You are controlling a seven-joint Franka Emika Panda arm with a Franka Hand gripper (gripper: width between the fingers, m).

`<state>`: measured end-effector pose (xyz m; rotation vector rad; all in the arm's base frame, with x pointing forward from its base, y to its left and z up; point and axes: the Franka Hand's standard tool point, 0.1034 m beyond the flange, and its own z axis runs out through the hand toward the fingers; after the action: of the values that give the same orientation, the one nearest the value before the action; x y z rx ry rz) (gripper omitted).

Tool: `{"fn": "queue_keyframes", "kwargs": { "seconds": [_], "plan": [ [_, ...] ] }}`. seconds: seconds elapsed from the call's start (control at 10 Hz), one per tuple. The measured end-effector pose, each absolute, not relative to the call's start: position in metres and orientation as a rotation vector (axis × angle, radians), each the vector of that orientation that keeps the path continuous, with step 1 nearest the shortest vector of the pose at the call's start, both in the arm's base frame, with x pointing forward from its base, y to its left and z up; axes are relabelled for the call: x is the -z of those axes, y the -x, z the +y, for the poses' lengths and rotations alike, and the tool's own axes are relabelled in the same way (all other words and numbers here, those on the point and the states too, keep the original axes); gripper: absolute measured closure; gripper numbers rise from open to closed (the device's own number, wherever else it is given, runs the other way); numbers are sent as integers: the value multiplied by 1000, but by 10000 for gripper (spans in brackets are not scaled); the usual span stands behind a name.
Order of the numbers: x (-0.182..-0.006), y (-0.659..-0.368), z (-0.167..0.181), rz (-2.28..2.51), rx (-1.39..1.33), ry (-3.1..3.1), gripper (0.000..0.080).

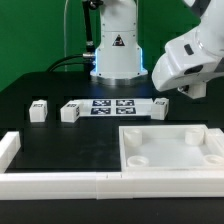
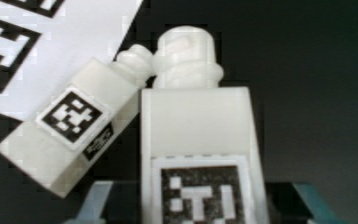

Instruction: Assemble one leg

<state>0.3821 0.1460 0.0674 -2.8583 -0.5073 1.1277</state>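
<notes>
**Leg (image 2: 194, 110) held between the end effector's fingers**

Legs lay scattered along the black counter (image 1: 60, 140). In the wrist view one white leg filled the middle of the picture. Its narrower stepped end pointed away from the camera, and a blurred square tag sat on its near face. A second leg (image 2: 78, 125) lay tilted beside it with a sharper tag on its side. The narrow ends of the two met or overlapped in that view. Just past them lay a corner of the marker board (image 2: 25, 40).

The dark bluish fingers (image 2: 105, 205) of the end effector (image 1: 190, 90) showed on either side of the middle leg's near end. They were gripping it.

In the exterior view the end effector hung low toward the exterior view's right, just beside the marker board's end on that side. A white post (image 1: 160, 105) stood there, close to the fingers. Two further legs (image 1: 38, 110) (image 1: 70, 112) sat apart off the marker board's other end. The large white panel (image 1: 175, 150) lay nearer the camera, below the end effector. A white rail (image 1: 60, 182) ran along the counter's front edge, and the robot base (image 1: 118, 50) stood behind the marker board.
</notes>
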Motion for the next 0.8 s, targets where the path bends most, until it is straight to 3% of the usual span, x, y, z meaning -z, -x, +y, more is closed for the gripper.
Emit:
{"fn": "queue_keyframes", "kwargs": {
  "seconds": [0.2,0.6,0.8],
  "plan": [
    [-62,-388,147,-507,-1033,2887,509],
    [-60,-401,142,-496,-413,3023,509],
    [-79,-424,137,-498,-163,3044,509]
  ]
}}
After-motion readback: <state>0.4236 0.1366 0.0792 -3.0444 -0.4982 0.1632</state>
